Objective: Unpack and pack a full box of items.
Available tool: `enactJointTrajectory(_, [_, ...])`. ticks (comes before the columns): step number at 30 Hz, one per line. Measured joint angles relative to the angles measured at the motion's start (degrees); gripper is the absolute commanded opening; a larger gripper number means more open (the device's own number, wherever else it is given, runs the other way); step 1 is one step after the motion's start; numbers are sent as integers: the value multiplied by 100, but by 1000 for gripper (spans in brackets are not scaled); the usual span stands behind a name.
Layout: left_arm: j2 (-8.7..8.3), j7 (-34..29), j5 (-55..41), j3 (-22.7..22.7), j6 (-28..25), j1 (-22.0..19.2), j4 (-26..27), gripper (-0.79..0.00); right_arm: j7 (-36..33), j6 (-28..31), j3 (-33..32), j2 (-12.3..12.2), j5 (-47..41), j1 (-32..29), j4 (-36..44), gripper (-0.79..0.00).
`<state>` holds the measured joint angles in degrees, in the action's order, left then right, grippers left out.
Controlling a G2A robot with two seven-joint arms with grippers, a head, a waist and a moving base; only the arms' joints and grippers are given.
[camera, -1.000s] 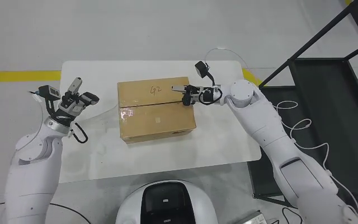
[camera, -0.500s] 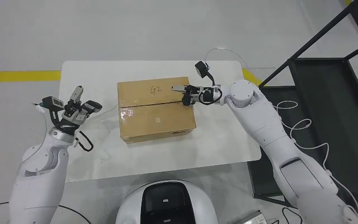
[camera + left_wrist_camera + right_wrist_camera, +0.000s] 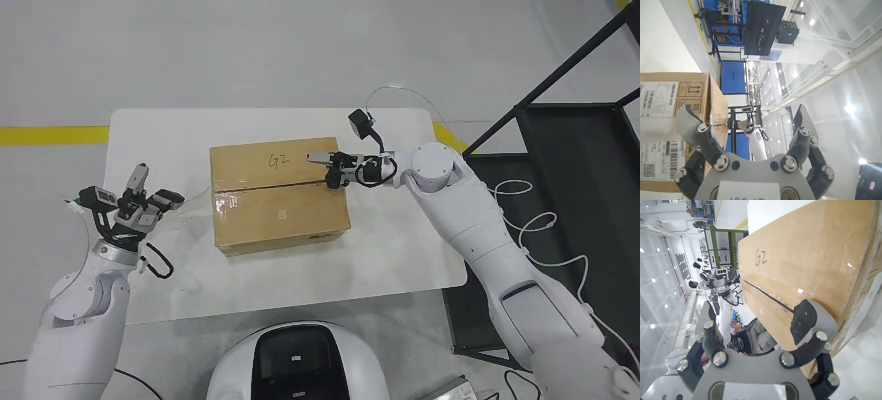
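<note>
The box (image 3: 279,195) sat shut in the middle of the desk (image 3: 400,250), flaps meeting at a taped seam (image 3: 762,292) along the top. The right gripper (image 3: 320,170) was at the box's right end with its fingers spread, one pad (image 3: 803,321) close by the end of the seam. Touching or not, couldn't tell. The left gripper (image 3: 152,188) hung over the desk just inside its left edge, fingers also spread, holding nothing, well apart from the box.

Biggest worry, imo: nothing braced the box. If that pad dug at a flap and the tape wasn't cut right through, the whole box would probably skid or twist toward the left edge instead of opening. Pulling up on a stuck flap could tip it too. And poking hard into the seam might dent whatever was packed underneath.
</note>
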<state>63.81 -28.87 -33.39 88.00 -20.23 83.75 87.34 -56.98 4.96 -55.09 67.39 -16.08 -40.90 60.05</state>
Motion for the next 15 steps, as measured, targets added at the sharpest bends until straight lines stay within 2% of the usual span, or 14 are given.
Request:
enactJointTrajectory(5, [42,520,-160,162,-405,781,387,0,0,0,0,0,0,0,0,0])
enactJointTrajectory(8, [76,799,61,77,-548,1019,484,0,0,0,0,0,0,0,0,0])
enactJointTrajectory(15, [200,1389,24,-379,-463,1008,250,0,0,0,0,0,0,0,0,0])
